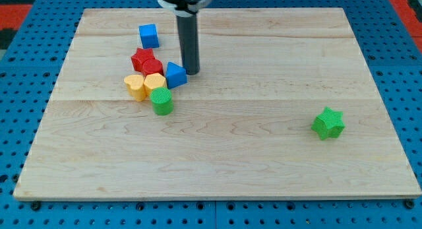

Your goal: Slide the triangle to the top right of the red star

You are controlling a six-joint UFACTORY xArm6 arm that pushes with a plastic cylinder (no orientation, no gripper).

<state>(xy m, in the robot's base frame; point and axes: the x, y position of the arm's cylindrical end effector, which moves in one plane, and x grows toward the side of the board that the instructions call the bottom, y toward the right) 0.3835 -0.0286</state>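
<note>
The arm carries no end effector, only a rod; my tip rests on the tabletop, just beside the blue triangle at its 3 o'clock. The blue triangle touches the red cylinder at the red star's 4 o'clock. A blue cube lies at the star's 12 o'clock. Two yellow blocks and a green cylinder cluster at its 6 o'clock. A green star sits well apart, at 4 o'clock.

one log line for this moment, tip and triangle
tip: just right of blue triangle, about touching | triangle: at red star lower right, against red cylinder | state: not yet top right
</note>
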